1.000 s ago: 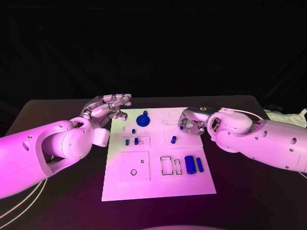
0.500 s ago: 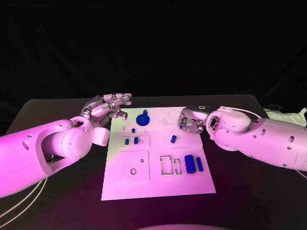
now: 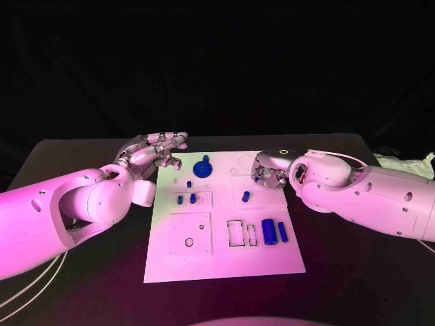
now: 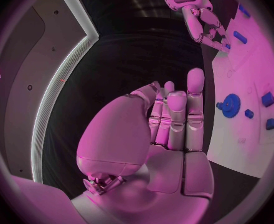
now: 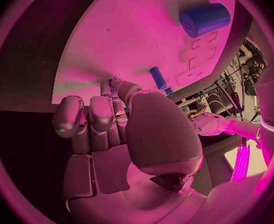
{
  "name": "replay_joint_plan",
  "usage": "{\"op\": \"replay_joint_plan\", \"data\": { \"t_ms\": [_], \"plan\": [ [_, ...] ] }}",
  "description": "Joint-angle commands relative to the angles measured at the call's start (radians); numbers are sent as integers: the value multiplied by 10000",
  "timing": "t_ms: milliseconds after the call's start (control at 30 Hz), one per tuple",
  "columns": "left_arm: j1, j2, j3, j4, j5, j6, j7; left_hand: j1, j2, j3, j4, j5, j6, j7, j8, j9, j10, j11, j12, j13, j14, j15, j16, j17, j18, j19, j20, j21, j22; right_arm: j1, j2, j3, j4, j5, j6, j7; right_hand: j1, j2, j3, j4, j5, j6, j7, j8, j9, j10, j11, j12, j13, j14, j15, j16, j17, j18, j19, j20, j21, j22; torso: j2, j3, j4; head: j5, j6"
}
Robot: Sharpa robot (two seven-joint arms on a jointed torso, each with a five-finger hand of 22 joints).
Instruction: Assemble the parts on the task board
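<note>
Near the far edge of the black bench (image 3: 71, 153) the left hand (image 3: 157, 151) hangs beside the far left corner of the task board (image 3: 223, 261), its fingers (image 4: 177, 117) straight, side by side and released, with nothing in them. The white board lies in the middle of the bench, and the blue parts sit on it. Near its far edge, just beside the left hand, is a blue gear (image 3: 203, 169). Nearer the robot, on the board's left half, a few small blue pegs (image 3: 186, 199) stand close together. Toward the middle, a small blue pin (image 3: 245, 197) lies alone, and nearer the robot, on the right half, a thick blue cylinder (image 3: 270, 232) lies next to a thin blue bar (image 3: 283, 233), beside two rectangular outlines in the board. The right hand (image 3: 270, 174) is over the board's far right part, just beyond the small blue pin; its fingers (image 5: 87, 115) are curled inward, and the right wrist view shows fingertips close to a small blue piece at the board, but I cannot tell whether they grasp it.
</note>
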Motion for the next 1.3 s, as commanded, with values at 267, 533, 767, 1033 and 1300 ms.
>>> {"op": "replay_joint_plan", "data": {
  "t_ms": [267, 533, 767, 1033, 1300],
  "plan": [
    [-1, -1, 6, 14, -82, 23, -32, -46, 64, -24, 18, -25, -162, 32, 87, -22, -138, 30, 110, 32, -128, 43, -67, -87, 175, -95, 38, -191, -96, -173, 12, -100, 57, -306, 682, -276, -114, 2, -27, -21, -77, 0, -16, -56, 7, 27, 10, -115, -56, 308, -74, 50, -18, -78, 21, -34, 9, -11, -1, 4, 3, -4, -59],
    [-1, 4, 6, 11, -65, 59, -98, -118, 81, -50, 75, -27, -207, 42, 124, -25, -190, 44, 162, 45, -176, 60, -99, -144, 187, -130, 53, -292, -149, -192, -21, -99, 212, -424, 353, -346, -84, 51, 39, -93, 32, 23, -31, -77, 26, 78, -5, -187, -127, 307, -98, 50, -34, -80, 25, -52, 14, -2, 13, 15, 12, 2, -66],
    [-1, 5, 6, 3, -35, 109, -213, -148, 88, -63, 100, -28, -244, 49, 143, -29, -230, 52, 189, 51, -170, 67, -64, -94, 184, -126, 61, -283, -145, -201, -126, -81, 351, -374, -544, -321, -190, 90, 71, -126, -218, 123, -24, -76, 80, 261, 2, -268, -213, 308, -76, 78, -33, -92, 56, -46, 43, 45, 10, 8, 2, 46, -134],
    [-1, 15, 7, -39, -30, 220, -336, -167, 86, -76, 114, -30, -286, 58, 156, -34, -277, 61, 207, 54, -158, 72, -37, -70, 184, -112, 66, -279, -144, -157, -422, 53, 638, 648, -1099, -163, -252, 78, 48, -107, -232, 136, -11, -81, 92, 291, 20, -295, -231, 306, -67, 85, -33, -94, 65, -40, 51, 58, -8, -1, -4, 34, -155],
    [-1, 30, 7, -118, -29, 283, -380, -130, 97, -69, 83, -25, -243, 37, 255, -14, -356, 54, 242, 55, -207, 72, -68, -136, 204, -141, 72, -391, -203, -2, -684, 132, 1010, 1586, -1014, -17, -327, 92, 37, -72, -195, 132, 13, -100, 101, 311, 51, -343, -253, 303, -25, 97, -30, -93, 56, -18, 42, 38, 0, 2, -10, 60, -124]
  ]
}}
